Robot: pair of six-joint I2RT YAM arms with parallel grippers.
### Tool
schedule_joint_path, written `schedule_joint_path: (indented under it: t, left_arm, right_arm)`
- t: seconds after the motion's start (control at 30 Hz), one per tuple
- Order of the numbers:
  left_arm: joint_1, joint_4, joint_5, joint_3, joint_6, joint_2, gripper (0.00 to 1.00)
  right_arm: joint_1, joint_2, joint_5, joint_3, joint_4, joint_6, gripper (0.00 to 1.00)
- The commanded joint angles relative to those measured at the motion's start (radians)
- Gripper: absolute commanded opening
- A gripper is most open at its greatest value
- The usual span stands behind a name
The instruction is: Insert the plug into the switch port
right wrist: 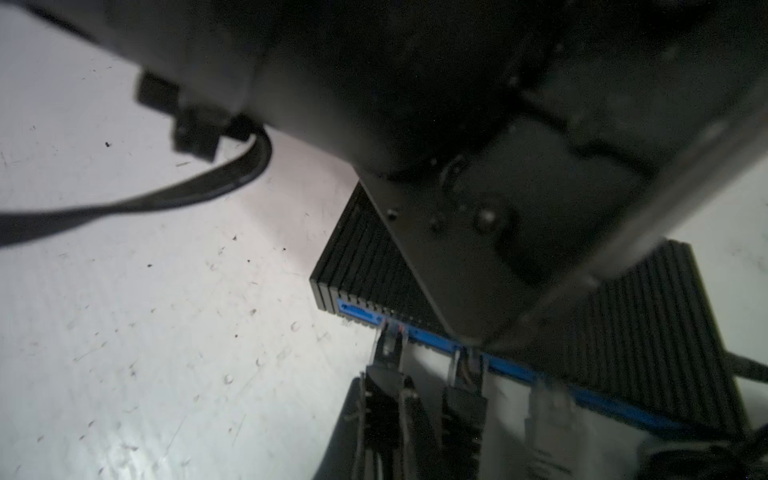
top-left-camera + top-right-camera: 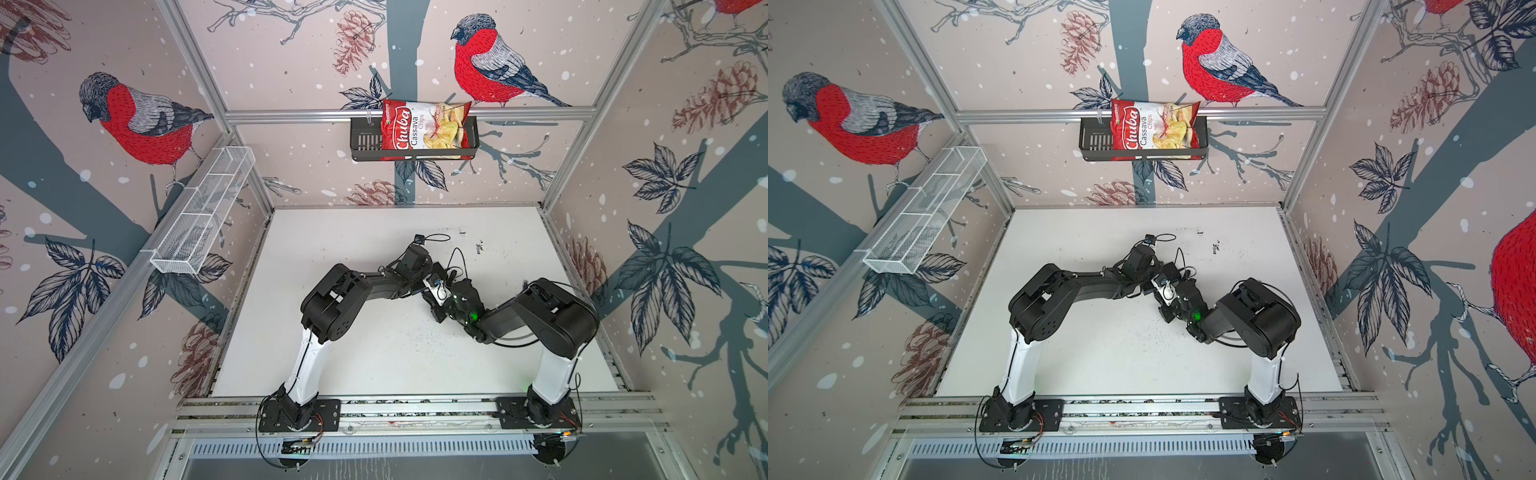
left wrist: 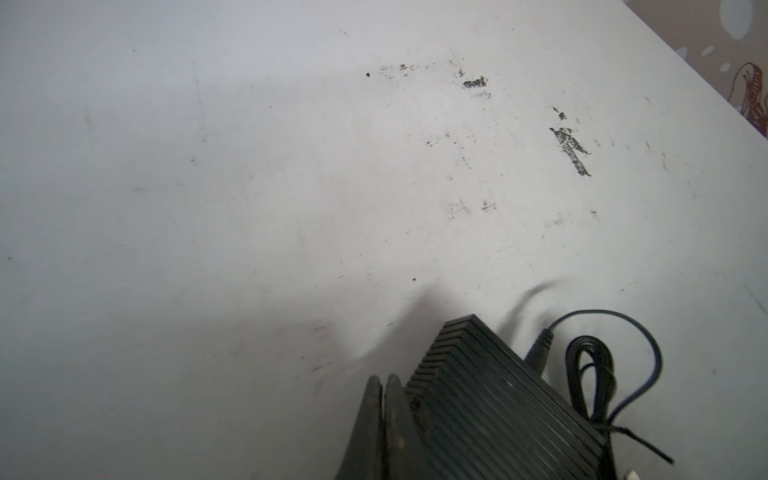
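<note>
Your right pincer point(image 1: 384, 388) is closed narrow on the plug point(image 1: 388, 343), with its fingers flanking the plug's black ribbed boot. Straight ahead of the fingertips, the plug's clear tip meets the blue front face of the switch point(image 1: 361, 266) at a port near one end of that face. You cannot tell how deep the tip sits. Just beside this pincer, along the same blue face, a second plug point(image 1: 467, 365) with its own ribbed boot sits in a neighbouring port.

Your left pincer point(image 3: 383, 382) is fully closed, its fingers pressed together with nothing between them. The switch's ribbed top lies just beside those fingers; whether they touch it you cannot tell. In the right wrist view, the left pincer's dark body hangs over the switch and hides the middle of its top.

On the far side of the switch from the left pincer, a thin black cord point(image 3: 598, 365) loops on the white table point(image 3: 208, 208), and its barrel end enters the switch's edge. In a top view, a small black camera sits on the left arm's wrist.
</note>
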Motion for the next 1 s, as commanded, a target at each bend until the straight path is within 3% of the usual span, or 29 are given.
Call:
schedule_joint_path:
  t: [0.0, 0.23, 0.43, 0.67, 0.7, 0.73, 0.97]
  left_arm:
    - [-0.040, -0.483, 0.302, -0.052, -0.018, 0.036, 0.00]
    - [-0.018, -0.482, 0.281, -0.027, -0.029, 0.009, 0.00]
    - [0.027, -0.482, 0.281, 0.009, -0.049, -0.054, 0.31]
    - [0.072, -0.464, 0.345, 0.006, -0.074, -0.124, 0.57]
    - [0.078, -0.448, 0.358, -0.011, -0.087, -0.137, 0.67]
    - [0.087, -0.424, 0.376, -0.034, -0.102, -0.152, 0.96]
    - [0.112, -0.339, 0.457, -0.093, -0.174, -0.231, 0.97]
  right_arm:
    - [-0.002, 0.004, 0.096, 0.020, 0.112, 0.007, 0.01]
    - [-0.003, -0.036, 0.034, -0.039, 0.110, -0.023, 0.00]
    - [-0.007, -0.075, 0.032, -0.069, 0.107, -0.036, 0.00]
    - [-0.014, -0.111, 0.011, -0.099, 0.128, -0.036, 0.01]
    - [-0.015, -0.112, 0.010, -0.103, 0.133, -0.033, 0.00]
    - [-0.017, -0.113, 0.011, -0.106, 0.138, -0.030, 0.00]
    - [-0.021, -0.101, 0.008, -0.112, 0.168, -0.018, 0.01]
